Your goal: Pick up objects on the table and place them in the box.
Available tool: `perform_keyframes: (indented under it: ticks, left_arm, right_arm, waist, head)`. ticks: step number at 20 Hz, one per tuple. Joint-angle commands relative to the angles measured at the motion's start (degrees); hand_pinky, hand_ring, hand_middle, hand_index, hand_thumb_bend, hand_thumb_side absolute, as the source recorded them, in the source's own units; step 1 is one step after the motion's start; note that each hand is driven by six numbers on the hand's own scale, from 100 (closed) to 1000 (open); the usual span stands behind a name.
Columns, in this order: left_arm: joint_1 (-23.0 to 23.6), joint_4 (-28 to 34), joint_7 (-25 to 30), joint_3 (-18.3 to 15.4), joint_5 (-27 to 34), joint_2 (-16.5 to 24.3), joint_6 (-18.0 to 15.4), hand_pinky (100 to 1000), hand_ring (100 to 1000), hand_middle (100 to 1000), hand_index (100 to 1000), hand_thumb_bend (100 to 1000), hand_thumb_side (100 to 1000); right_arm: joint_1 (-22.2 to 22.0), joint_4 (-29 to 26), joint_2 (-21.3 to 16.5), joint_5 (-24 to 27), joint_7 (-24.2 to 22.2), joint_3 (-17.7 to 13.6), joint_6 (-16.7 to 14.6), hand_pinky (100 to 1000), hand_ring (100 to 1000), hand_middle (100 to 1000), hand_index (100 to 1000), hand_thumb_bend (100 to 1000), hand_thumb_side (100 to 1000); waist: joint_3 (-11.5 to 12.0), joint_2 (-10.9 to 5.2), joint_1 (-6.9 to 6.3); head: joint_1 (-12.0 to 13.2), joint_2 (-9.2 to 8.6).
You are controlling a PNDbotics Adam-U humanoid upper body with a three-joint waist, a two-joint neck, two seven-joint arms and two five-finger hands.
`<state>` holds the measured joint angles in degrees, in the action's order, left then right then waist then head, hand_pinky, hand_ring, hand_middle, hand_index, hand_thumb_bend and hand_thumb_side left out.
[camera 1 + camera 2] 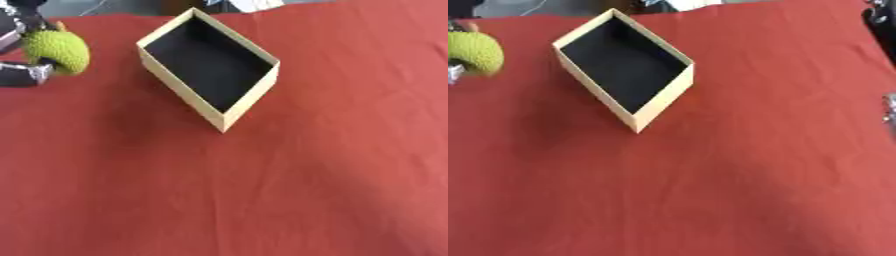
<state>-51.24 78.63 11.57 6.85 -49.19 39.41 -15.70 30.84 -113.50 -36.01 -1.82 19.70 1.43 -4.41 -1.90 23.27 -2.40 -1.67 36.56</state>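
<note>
A tan cardboard box [179, 86] with a black inside stands open on the red cloth, turned cornerwise, in the upper middle. Nothing shows inside it. At the upper left my left hand [19, 73] is curled round a knobbly yellow-green curved thing [58, 50], held left of the box and apart from it. Black and silver fingers show above and below the curved thing; the palm is cut off by the picture's edge. A soft shadow lies on the cloth below the curved thing. A small grey sliver [890, 114] at the right edge may belong to my right hand.
The red cloth [289, 190] covers the whole table, lightly creased. Its far edge runs along the top, with grey floor and dark shapes [877, 15] beyond.
</note>
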Motion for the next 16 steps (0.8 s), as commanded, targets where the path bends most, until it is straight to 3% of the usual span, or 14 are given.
perform_keyframes:
  ticks: [1,8,16]
  left_arm:
    - [-3.4,4.89,0.74,0.89,0.58,-1.23,-0.96,637,604,578,731,100,100]
    - [-10.06,3.6,3.73,3.5,0.17,-11.0,-2.65,629,595,569,727,100,100]
    - [-14.07,-6.99,1.3,4.38,-10.06,-20.57,-2.51,622,592,567,726,100,100]
  right_arm:
    - [1.23,-1.09,-0.99,0.32,0.06,-0.62,-0.05,798,768,669,807,100,591]
    - [2.6,-1.09,-0.3,0.8,-0.09,-0.52,-0.42,799,770,671,807,100,587]
    - [5.53,-1.09,1.52,1.47,-0.71,0.06,-0.97,800,771,673,807,100,584]
  waist:
    - [0.04,-1.43,0.18]
    - [-0.68,-1.48,0.58]
    - [-2.17,-1.21,1.37]
  head:
    - [0.03,0.18]
    - [0.85,-0.01]
    - [2.56,-0.45]
